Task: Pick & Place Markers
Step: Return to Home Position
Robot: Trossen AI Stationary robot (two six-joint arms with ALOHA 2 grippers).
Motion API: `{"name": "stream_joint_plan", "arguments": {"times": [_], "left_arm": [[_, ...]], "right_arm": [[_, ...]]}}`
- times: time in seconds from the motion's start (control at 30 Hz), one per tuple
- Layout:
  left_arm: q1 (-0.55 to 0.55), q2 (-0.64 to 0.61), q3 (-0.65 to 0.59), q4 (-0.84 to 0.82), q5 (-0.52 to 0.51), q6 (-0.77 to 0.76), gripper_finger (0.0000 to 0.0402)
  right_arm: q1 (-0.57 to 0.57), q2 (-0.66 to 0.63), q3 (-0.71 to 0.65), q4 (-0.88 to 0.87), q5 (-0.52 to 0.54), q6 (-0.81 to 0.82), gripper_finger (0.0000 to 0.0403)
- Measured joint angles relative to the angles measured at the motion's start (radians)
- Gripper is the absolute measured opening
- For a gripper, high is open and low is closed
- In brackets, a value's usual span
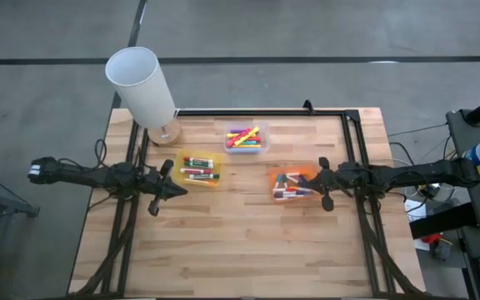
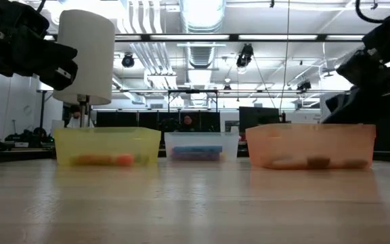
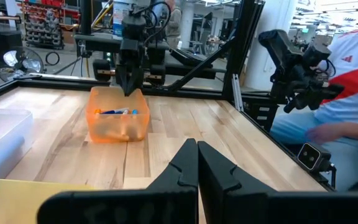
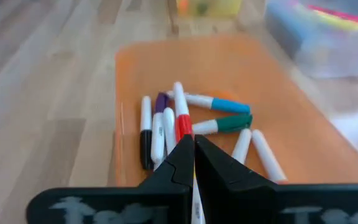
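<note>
Three small trays stand on the wooden table, each holding several markers: a yellow tray, a clear tray and an orange tray. My right gripper hovers over the orange tray's right side, its fingers shut. Below it lie white-bodied markers with black, purple, red, blue and green caps. My left gripper is shut and holds nothing. It hangs just near of the yellow tray and points toward the orange tray. My right gripper holds nothing; a marker in the tray below shows only as a white sliver in the slit between its two fingers. The fingers hide the rest. They slant down over the orange tray.
A white lamp on a wooden foot stands at the table's far left corner. Black frame rails run along the far edge and both sides. A person in a red and white shirt sits beyond the table's near side. Bare wood lies near the trays.
</note>
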Motion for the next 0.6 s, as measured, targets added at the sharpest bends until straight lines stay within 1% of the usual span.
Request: {"name": "stream_joint_plan", "arguments": {"times": [0.07,0.2,0.33,0.5,0.6], "left_arm": [[0.0,0.0,0.0,0.0,0.0,0.0,0.0],[0.0,0.001,0.0,-0.004,0.0,0.0,0.0],[0.0,0.002,0.0,-0.008,0.0,0.0,0.0],[0.0,0.002,0.0,-0.008,0.0,0.0,0.0],[0.0,0.002,0.0,-0.008,0.0,0.0,0.0]], "right_arm": [[0.0,-0.082,-0.001,-0.068,0.0,-0.001,0.0009],[-0.002,-0.27,-0.001,-0.063,-0.001,-0.01,0.0009],[-0.002,-0.416,0.0,-0.061,0.0,-0.011,0.0009],[-0.002,-0.529,0.0,-0.06,0.0,-0.01,0.0009],[-0.001,-0.539,0.0,-0.048,0.0,-0.01,0.0009]]}}
